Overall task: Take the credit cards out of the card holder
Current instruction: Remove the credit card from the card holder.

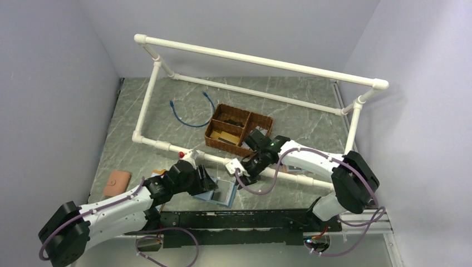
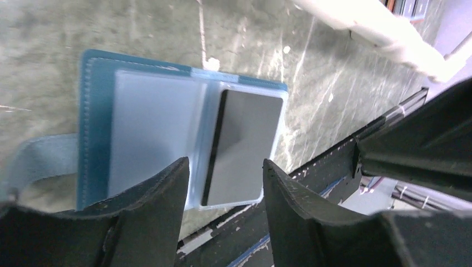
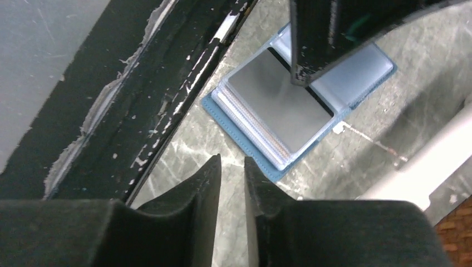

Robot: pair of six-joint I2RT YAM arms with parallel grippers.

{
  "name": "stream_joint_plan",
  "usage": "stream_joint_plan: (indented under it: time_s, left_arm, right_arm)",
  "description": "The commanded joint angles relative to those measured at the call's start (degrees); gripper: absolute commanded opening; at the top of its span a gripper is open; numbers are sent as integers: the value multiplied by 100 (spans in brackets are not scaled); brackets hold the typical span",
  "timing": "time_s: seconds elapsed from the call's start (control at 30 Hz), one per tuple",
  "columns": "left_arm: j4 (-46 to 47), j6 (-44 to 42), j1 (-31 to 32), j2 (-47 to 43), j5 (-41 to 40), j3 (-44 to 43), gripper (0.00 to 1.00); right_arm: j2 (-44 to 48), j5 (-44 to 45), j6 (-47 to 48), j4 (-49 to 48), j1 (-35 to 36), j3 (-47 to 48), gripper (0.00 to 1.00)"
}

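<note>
Top view: your card holder (image 1: pixel 221 193) lay open on the table (image 1: pixel 300 117) near the front edge; left gripper (image 1: pixel 207 183) over its left side, right gripper (image 1: pixel 245 178) just beside its far right corner.
Left wrist: your jaws stood well apart, gripping nothing; holder lay flat below them; a dark credit card (image 2: pixel 242 147) sat in the right clear pocket.
Right wrist: your jaws were nearly closed, a thin slit, nothing between them; holder lay just beyond the fingertips (image 3: pixel 209 172), card on top.
</note>
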State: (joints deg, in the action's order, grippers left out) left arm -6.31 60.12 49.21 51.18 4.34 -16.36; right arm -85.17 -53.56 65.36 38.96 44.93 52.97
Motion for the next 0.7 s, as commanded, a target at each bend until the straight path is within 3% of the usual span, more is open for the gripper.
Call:
stream_joint_plan:
  time_s: [0.0, 0.33, 0.67]
  left_arm:
    - [577, 166, -365, -245, 193, 308, 55]
    - [1279, 143, -609, 58, 552, 592, 55]
    - [1334, 215, -733, -80, 666, 890, 62]
  right_arm:
    - [-36, 604, 84, -794, 407, -85, 21]
    - [-666, 2026, -104, -1050, 1511, 62, 10]
    - [-1096, 2705, -604, -1290, 1826, 263, 9]
